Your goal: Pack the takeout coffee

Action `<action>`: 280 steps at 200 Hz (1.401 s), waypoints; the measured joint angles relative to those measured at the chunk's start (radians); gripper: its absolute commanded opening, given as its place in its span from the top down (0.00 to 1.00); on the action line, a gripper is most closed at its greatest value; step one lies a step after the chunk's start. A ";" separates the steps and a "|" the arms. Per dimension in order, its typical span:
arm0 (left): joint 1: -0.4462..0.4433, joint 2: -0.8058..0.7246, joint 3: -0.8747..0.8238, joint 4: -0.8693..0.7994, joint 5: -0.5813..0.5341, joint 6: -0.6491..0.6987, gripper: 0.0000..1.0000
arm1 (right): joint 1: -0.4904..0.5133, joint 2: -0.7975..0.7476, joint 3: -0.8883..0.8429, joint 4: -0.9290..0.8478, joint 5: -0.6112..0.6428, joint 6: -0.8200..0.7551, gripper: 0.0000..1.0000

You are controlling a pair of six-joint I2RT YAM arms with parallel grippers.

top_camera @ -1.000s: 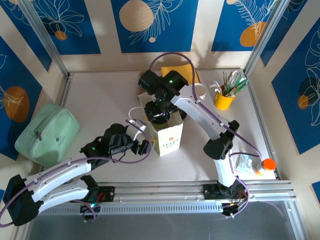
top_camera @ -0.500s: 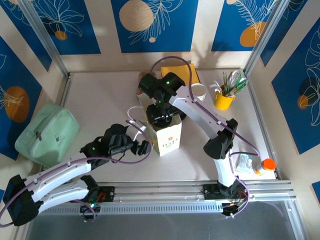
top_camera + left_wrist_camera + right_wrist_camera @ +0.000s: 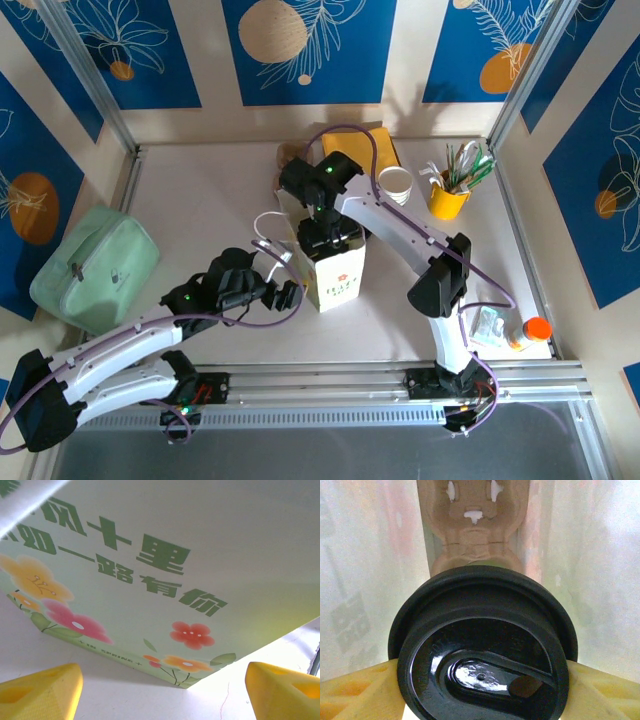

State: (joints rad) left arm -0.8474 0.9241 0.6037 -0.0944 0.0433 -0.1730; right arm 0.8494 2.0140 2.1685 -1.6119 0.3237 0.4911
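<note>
Coffee (image 3: 482, 650) sits down inside the bag (image 3: 336, 275) at mid-worktop (image 3: 200, 200), gripped on both sides by the right pincer (image 3: 482, 682). Just near-left of the bag, the left pincer (image 3: 162, 687) stands wide, holding nothing.

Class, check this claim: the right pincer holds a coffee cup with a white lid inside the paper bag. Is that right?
No. The lid is black, not white, as the right wrist view shows. The right pincer does hold the takeout coffee inside the paper bag.
</note>
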 measured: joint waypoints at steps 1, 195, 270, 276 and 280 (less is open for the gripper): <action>0.000 0.000 0.000 0.000 0.000 0.000 0.16 | 0.000 0.000 -0.001 0.000 0.000 0.000 0.29; 0.000 0.000 0.000 -0.003 -0.019 -0.001 0.15 | 0.000 -0.015 -0.123 0.102 -0.017 0.000 0.29; 0.000 0.000 0.000 -0.003 -0.019 0.000 0.15 | 0.000 -0.023 -0.131 0.096 -0.011 0.004 0.29; 0.000 0.000 0.000 -0.003 -0.019 -0.001 0.15 | 0.000 -0.023 -0.131 0.096 -0.010 0.005 0.29; 0.000 0.000 0.000 -0.003 -0.019 0.000 0.15 | 0.000 -0.024 -0.131 0.096 -0.010 0.007 0.29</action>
State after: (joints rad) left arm -0.8474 0.9237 0.6037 -0.0975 0.0246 -0.1734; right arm 0.8494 1.9903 2.0377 -1.5162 0.3134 0.4984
